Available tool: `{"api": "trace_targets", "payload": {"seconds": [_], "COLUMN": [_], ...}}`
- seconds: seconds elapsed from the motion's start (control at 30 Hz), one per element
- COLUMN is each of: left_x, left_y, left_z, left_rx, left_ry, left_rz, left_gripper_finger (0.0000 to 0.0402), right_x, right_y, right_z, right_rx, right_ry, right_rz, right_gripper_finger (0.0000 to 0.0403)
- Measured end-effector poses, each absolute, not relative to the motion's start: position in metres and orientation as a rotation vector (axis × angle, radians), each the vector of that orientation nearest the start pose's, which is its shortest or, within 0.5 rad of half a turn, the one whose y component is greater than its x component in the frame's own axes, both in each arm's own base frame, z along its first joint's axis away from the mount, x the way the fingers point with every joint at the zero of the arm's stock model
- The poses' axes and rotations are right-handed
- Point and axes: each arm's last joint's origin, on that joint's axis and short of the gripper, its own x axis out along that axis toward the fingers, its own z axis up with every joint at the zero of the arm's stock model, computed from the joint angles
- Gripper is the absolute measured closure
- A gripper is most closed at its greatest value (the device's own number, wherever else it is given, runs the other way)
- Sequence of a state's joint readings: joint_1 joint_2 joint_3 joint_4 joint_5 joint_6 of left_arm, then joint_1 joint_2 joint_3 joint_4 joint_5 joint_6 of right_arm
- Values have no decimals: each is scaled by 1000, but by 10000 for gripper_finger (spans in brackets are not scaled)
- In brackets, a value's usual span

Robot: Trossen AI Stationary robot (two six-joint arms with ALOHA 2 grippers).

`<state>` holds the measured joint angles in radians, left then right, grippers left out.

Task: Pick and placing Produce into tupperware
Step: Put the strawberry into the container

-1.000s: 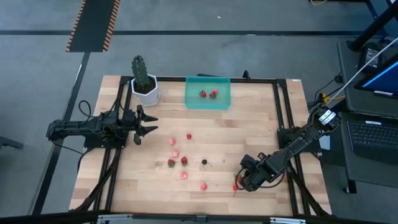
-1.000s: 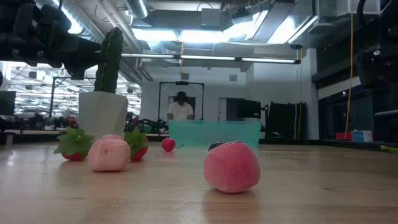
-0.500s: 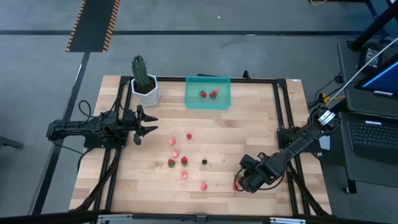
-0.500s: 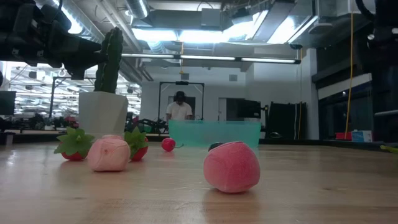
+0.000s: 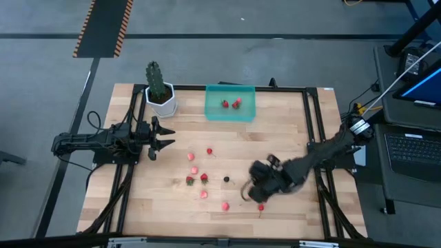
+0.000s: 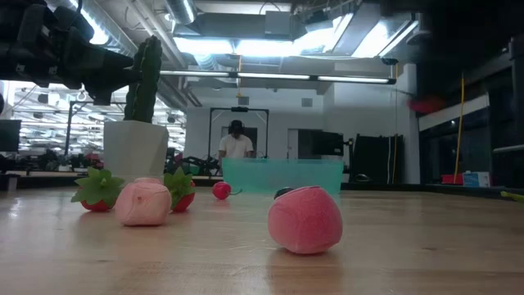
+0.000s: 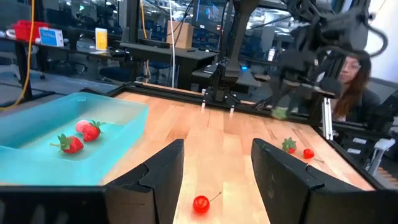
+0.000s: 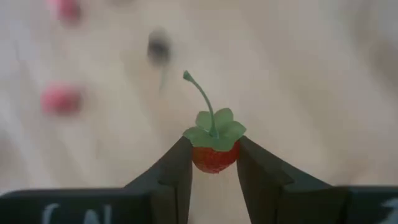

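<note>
Your right arm has swung inward from the near right edge and lifted; its gripper (image 8: 213,163) is pinching a red strawberry (image 8: 213,155) by the sides, so the carry to the container (image 5: 230,103) has begun. That container sits at the far edge with three berries inside. The cactus pot (image 5: 160,100) stands beside it. The left gripper (image 5: 164,137) waits, fingers spread. Loose berries (image 5: 194,170) lie mid-table under your path.
</note>
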<state>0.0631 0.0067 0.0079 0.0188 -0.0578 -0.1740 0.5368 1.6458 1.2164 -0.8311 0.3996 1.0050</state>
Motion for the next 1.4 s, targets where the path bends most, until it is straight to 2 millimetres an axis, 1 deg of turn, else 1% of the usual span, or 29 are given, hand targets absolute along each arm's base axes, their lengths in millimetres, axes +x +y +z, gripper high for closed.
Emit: {"api": "trace_targets", "payload": {"seconds": [0.13,0.2,0.3,0.47,0.6,0.7,0.77,0.87,0.93,1.07,1.17,1.27,1.4], "left_x": [97,97,97,97,97,97,97,97,97,97,97,97,97], "left_y": [8,8,8,8,10,11,11,11,11,11,11,11,11], "left_z": [168,167,168,167,169,170,170,169,169,169,169,169,169], "left_rx": [-195,-202,-202,-201,-177,-175,-177,-182,-179,-175,-175,-175,-175], "left_ry": [-32,-32,-32,-33,-50,-62,-61,-61,-60,-60,-60,-60,-60], "left_rz": [119,118,118,127,194,224,227,225,225,226,226,226,226], "left_gripper_finger": [221,221,221,221,221,221,221,221,221,221,221,221,221], "right_x": [305,316,328,341,352,358,361,362,362,361,360,360,363], "right_y": [119,99,67,10,-40,-76,-95,-115,-124,-140,-155,-171,-192], "right_z": [254,265,274,273,266,257,248,233,223,211,209,213,216], "right_rx": [229,192,152,124,135,197,235,268,278,307,349,374,416], "right_ry": [978,960,949,961,946,934,933,958,988,1008,1003,981,950], "right_rz": [-423,-423,-441,-448,-415,-382,-398,-441,-460,-483,-484,-497,-462], "right_gripper_finger": [295,295,295,294,293,293,293,293,293,293,293,293,293]}}
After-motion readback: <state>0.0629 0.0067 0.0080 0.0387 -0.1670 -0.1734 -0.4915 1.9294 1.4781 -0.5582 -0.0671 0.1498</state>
